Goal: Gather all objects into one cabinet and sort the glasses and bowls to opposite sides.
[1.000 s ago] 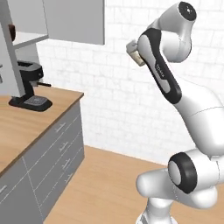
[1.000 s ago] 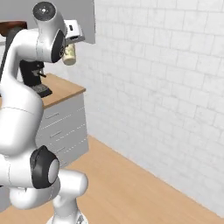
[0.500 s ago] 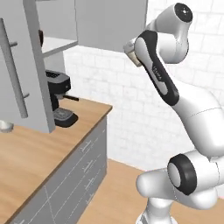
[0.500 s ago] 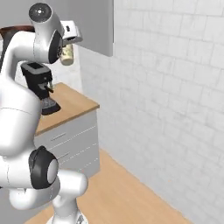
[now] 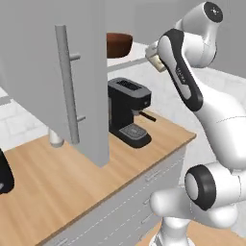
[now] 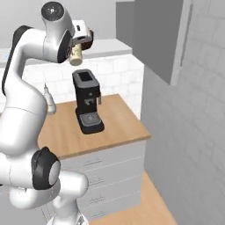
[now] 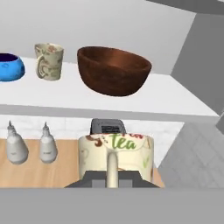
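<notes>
Blue, glossy and small, a bowl (image 7: 8, 67) is seen at the far left of the white shelf board (image 7: 175, 98) in the hand view, partly cut by the picture's edge. Just beside it to the right a tan cup (image 7: 49, 61) with a faint printed pattern is stood upright, apart from the bowl. Further right, near the middle of the shelf, a large brown bowl (image 7: 113, 70) is set, tilted slightly; it is also seen just right of the door edge in the left base view (image 5: 118, 44). Below the shelf, two white bottles (image 7: 17, 146) are lined up on the wooden counter (image 7: 61, 168) at the left. A cream mug (image 7: 116, 158) lettered "tea" is held low in the hand view, its loop handle turned toward the camera, and the end effector (image 7: 113, 183) is clamped on it. In the left base view the grey cabinet door (image 5: 62, 72) with its long bar handle (image 5: 67, 84) is swung open at the left, a black coffee machine (image 5: 129, 111) is placed on the counter to its right, and the mug (image 5: 156, 58) is carried high beside the shelf. In the right base view the end effector (image 6: 80, 43) and mug (image 6: 76, 55) are held above the coffee machine (image 6: 86, 100).
</notes>
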You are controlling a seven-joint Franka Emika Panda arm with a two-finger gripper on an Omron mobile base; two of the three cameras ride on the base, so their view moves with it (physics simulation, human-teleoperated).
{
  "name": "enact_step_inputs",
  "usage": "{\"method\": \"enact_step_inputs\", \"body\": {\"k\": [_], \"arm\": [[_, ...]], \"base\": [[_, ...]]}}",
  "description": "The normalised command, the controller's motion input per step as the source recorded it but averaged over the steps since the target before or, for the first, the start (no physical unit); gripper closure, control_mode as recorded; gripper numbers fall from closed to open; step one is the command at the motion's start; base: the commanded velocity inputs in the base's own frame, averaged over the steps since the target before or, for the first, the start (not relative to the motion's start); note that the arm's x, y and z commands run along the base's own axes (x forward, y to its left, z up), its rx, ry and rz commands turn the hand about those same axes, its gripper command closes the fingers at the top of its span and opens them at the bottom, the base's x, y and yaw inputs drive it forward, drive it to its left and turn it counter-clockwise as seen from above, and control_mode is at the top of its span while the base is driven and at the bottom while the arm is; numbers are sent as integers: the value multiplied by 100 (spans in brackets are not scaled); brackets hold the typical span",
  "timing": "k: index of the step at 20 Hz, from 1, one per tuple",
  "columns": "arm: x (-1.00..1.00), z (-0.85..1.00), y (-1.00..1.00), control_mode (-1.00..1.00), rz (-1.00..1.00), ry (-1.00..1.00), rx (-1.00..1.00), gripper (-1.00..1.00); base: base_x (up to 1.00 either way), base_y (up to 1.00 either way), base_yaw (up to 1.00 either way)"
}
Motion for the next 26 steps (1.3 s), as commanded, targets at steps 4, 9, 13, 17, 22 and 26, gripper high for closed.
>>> {"method": "enact_step_inputs", "body": {"k": [4, 9, 13, 17, 22, 26], "arm": [[0, 0, 0, 100, 0, 0, 0, 100], [0, 0, 0, 100, 0, 0, 0, 100], [0, 0, 0, 100, 0, 0, 0, 100], [0, 0, 0, 100, 0, 0, 0, 100], [0, 0, 0, 100, 0, 0, 0, 100], [0, 0, 0, 100, 0, 0, 0, 100]], "base": [[42, 6, 58], [12, -16, 4], [89, -92, 25], [100, -58, 23], [61, 34, 41], [11, 9, 8]]}}
